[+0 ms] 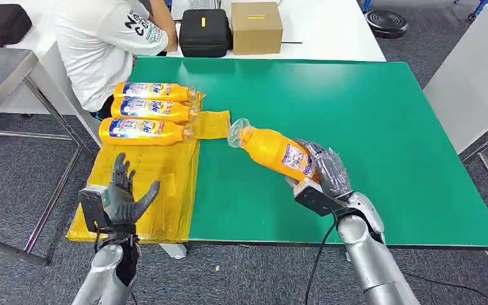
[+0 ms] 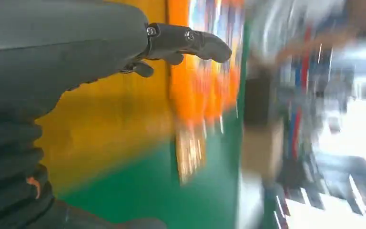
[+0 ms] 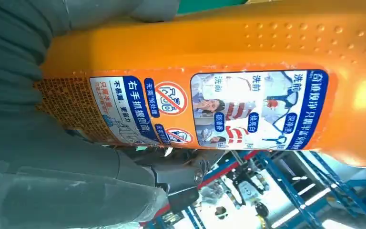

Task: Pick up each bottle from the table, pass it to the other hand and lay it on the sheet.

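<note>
Reading the label on the orange bottle, we made out Chinese print, including 右手抓握 and 洗前, beside prohibition signs. Our right hand gripped it by the base above the green table, neck aimed at the yellow sheet. Three bottles lay on that sheet. Our left hand hovered over the sheet, fingers spread, holding nothing.

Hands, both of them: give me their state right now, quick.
Left hand: open, fingers spread, holding nothing, over the yellow sheet.
Right hand: grips the orange bottle above the green table.
</note>
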Robot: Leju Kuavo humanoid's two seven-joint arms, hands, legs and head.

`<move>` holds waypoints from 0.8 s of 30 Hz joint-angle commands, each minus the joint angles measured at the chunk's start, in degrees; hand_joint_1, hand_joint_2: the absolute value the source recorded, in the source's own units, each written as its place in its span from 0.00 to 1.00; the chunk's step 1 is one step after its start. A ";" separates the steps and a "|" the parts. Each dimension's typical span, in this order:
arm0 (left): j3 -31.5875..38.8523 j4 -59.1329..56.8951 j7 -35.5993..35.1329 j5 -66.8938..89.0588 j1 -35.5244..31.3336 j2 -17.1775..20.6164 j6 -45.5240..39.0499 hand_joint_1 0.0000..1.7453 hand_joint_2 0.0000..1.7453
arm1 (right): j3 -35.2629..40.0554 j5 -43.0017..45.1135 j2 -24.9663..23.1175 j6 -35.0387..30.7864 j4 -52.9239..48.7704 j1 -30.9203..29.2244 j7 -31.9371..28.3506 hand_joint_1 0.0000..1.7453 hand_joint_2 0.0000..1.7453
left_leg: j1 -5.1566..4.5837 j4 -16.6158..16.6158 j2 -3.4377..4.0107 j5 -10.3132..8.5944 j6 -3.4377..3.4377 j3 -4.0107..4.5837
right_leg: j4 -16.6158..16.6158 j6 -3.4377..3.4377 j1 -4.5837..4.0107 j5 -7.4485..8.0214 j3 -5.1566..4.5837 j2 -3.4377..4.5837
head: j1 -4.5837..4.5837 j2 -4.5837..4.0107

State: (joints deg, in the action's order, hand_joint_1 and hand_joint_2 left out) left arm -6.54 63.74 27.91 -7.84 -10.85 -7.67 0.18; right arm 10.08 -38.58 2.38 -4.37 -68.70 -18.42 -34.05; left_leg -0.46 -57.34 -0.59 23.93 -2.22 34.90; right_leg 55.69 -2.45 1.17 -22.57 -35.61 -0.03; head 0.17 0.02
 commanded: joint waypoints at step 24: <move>-8.67 4.40 -4.58 -13.43 -1.12 5.65 24.47 0.00 1.00 | 14.40 -1.84 -5.69 4.02 16.38 -10.54 -0.96 1.00 1.00 | 0.09 -0.04 0.30 0.13 0.15 -0.18 | 0.02 0.13 -0.09 -0.04 0.10 0.23 | 0.00 0.00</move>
State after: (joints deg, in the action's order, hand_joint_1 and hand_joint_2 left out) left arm -12.52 66.10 24.37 -18.69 -10.91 -5.16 22.01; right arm 17.27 -40.68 -1.18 -1.64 -63.27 -22.19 -34.29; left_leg -0.46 -57.34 -0.54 23.92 -2.22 34.91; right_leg 55.70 -2.45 1.17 -22.56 -35.65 -0.01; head 0.17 0.02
